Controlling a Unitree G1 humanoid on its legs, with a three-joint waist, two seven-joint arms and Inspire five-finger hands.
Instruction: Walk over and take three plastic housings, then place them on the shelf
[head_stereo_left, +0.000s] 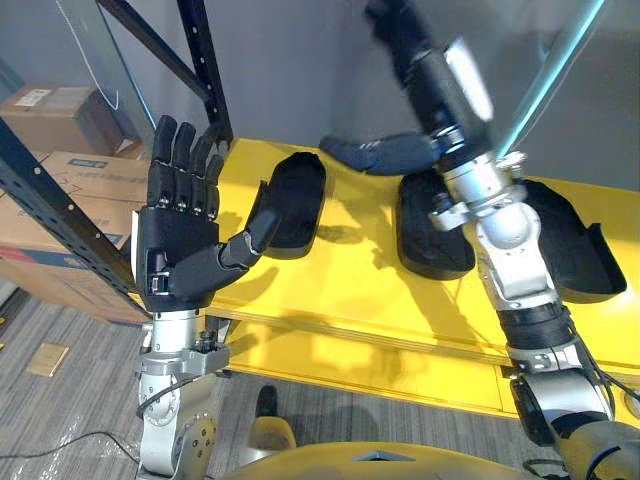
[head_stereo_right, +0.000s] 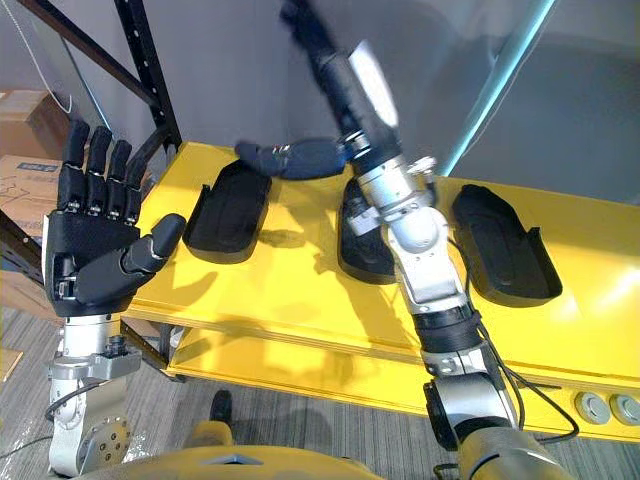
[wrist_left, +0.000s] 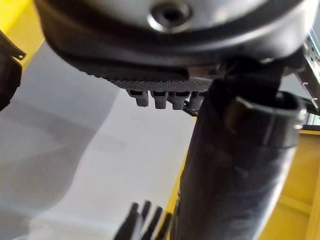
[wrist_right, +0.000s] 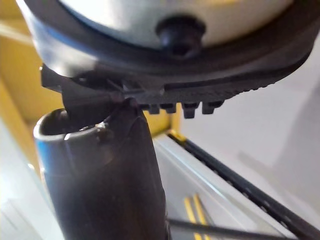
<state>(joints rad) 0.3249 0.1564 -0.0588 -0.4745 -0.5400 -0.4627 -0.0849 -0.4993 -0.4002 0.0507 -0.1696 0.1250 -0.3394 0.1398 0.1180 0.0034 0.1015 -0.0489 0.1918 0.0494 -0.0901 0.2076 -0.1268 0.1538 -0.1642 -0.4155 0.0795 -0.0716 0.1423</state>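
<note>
Yellow shelf (head_stereo_left: 350, 290) carries three plastic housings (head_stereo_left: 297, 200) side by side, long axes running away from the robot; left hand (head_stereo_left: 170, 245) spread, empty, nearest the leftmost one, just to its left; right hand (head_stereo_left: 428, 62) above the middle one, fingers straight, empty.

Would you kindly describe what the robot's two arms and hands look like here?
The left arm and right arm are jointed silver-grey metal, the right with a black band. The left hand is matte black with blocky, segmented fingers and a thick thumb. The right hand is equally dark, with a pale patch on its side.
</note>
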